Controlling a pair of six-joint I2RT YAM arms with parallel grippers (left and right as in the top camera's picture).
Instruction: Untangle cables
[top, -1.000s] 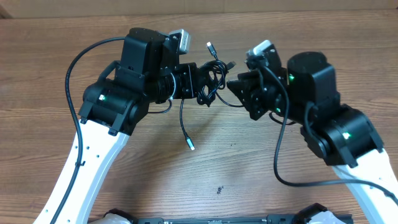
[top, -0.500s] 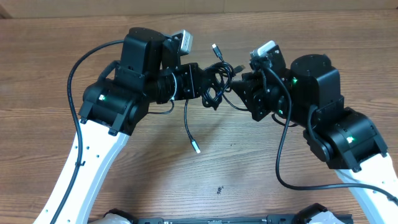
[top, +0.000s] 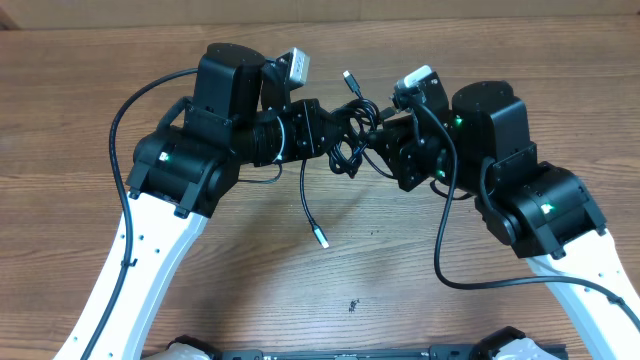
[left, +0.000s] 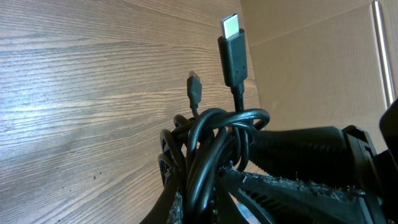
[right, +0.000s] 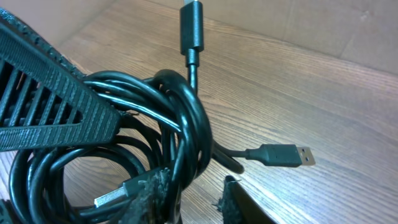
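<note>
Overhead view: a knot of thin black cables (top: 350, 140) is held over the wooden surface (top: 400, 290). The left fingers (top: 320, 130) and the right fingers (top: 388, 150) meet the knot from opposite sides. One strand (top: 304, 200) runs from the knot toward the robot's base and ends in a silvery plug (top: 321, 240). A dark plug (top: 347, 76) juts out on the knot's far side.

Left wrist view: the cables (left: 211, 143) loop upright, clenched by the left fingers (left: 175, 208) below the knot. A long plug (left: 231, 50) with a bright tip points straight up above the knot, with a shorter plug (left: 194, 87) just left of it.

Right wrist view: the cables (right: 174, 124) coil in stacked loops. An upright plug (right: 191, 28) rises above the knot. A USB plug (right: 283, 154) lies sideways to the knot's right, with its metal tip pointing away from the knot. Below the knot, the right fingers (right: 152, 193) stand a little apart with a strand between them; I cannot tell whether they pinch it.
</note>
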